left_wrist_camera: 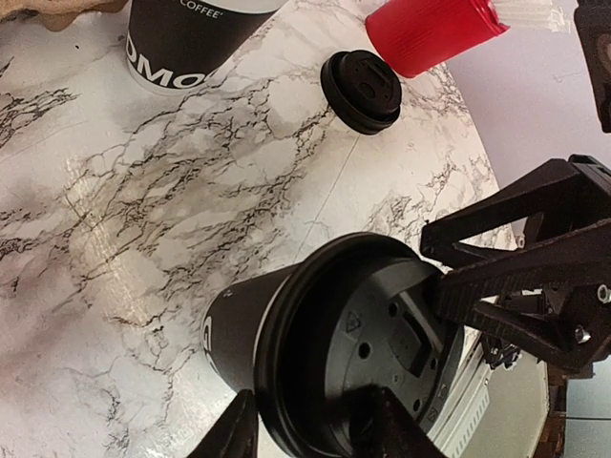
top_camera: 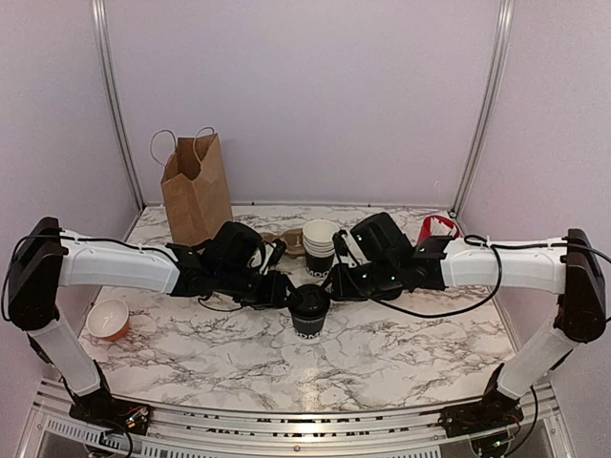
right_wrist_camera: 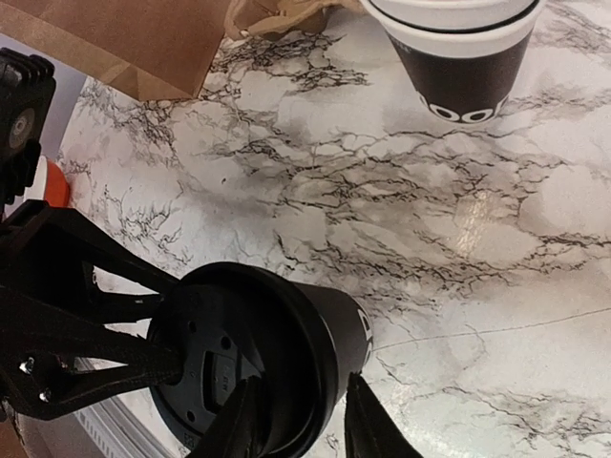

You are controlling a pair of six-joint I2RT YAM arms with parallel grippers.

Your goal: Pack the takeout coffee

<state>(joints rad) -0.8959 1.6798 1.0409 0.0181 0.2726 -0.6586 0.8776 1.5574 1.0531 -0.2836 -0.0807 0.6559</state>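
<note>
The takeout coffee [top_camera: 309, 311], a black cup with white lettering and a black lid, stands upright mid-table. My left gripper [top_camera: 286, 292] comes at it from the left and my right gripper [top_camera: 336, 284] from the right. In the left wrist view the left gripper [left_wrist_camera: 307, 429] straddles the lid's rim on the coffee [left_wrist_camera: 239, 329], one finger on the lid top, the other against the cup wall. In the right wrist view the right gripper [right_wrist_camera: 301, 425] is opening at the opposite rim of the coffee [right_wrist_camera: 329, 334].
A brown paper bag [top_camera: 196, 191] stands at the back left. A stack of white-rimmed cups [top_camera: 320, 246] is just behind the coffee, beside a brown carrier [top_camera: 284, 240]. A loose black lid [left_wrist_camera: 361, 89] and a red cup [top_camera: 437, 229] lie back right. An orange bowl [top_camera: 108, 320] sits left.
</note>
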